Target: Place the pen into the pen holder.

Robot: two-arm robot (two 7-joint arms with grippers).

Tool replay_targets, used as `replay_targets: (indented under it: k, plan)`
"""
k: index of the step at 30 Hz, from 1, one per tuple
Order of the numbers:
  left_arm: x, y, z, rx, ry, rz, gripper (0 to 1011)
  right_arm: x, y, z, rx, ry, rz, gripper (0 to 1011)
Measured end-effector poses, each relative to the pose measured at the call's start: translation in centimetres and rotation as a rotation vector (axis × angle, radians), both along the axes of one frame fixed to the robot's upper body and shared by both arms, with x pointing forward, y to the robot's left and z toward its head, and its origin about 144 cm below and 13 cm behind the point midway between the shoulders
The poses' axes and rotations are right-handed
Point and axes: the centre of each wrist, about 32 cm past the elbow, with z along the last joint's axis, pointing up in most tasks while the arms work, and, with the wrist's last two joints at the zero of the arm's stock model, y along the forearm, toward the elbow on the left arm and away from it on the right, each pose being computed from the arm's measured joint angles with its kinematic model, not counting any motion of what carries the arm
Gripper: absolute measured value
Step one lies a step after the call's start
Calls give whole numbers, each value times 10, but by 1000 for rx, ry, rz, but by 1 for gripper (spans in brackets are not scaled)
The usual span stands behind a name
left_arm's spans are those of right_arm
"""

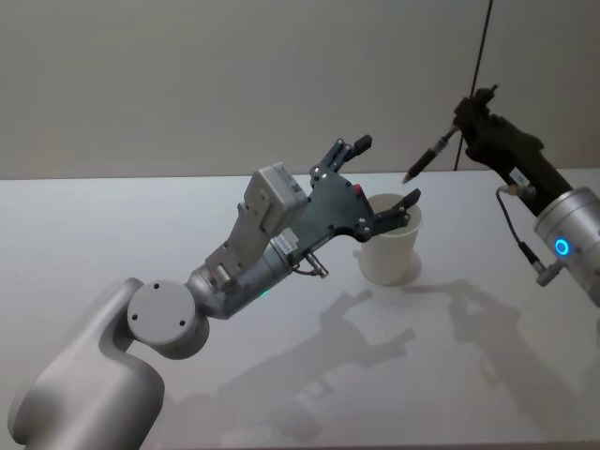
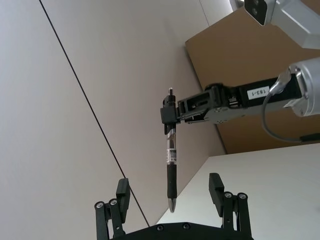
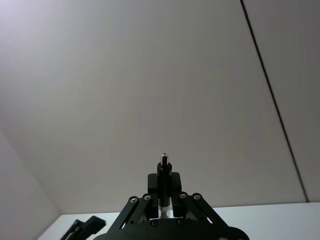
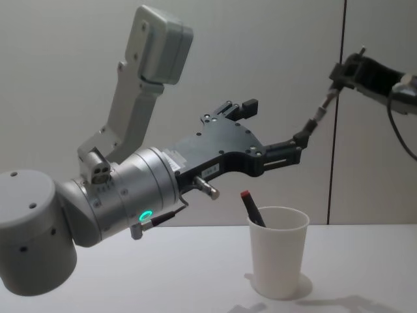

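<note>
The pen is dark with a clear barrel and hangs in the air, tip down. My right gripper is shut on its upper end, high at the right above the table. In the left wrist view the pen points down between the two spread fingers of my open left gripper, touching neither. The pen holder is a white paper cup standing upright on the table, just beyond and below my left gripper. The chest view shows the pen holder under the left gripper.
A dark pen with a red end leans inside the cup. The white table runs to a plain wall with a dark vertical seam. The left arm's bulky wrist stands close in front of the chest camera.
</note>
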Motion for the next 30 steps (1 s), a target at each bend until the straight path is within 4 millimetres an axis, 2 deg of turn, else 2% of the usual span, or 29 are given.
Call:
replay_targets:
  k: [12,26,29,30]
  plan:
    - [0,0,0,0,0,0,1004,16,7,-21,-112,-42,-112,132]
    - [0,0,0,0,0,0,1004,33,19,-39,-169,-48,-133,133]
    - [0,0,0,0,0,0,1004,35,21,-42,-177,-46,-132,168]
    - [0,0,0,0,0,0,1004,37,22,-43,-181,-45,-131,220]
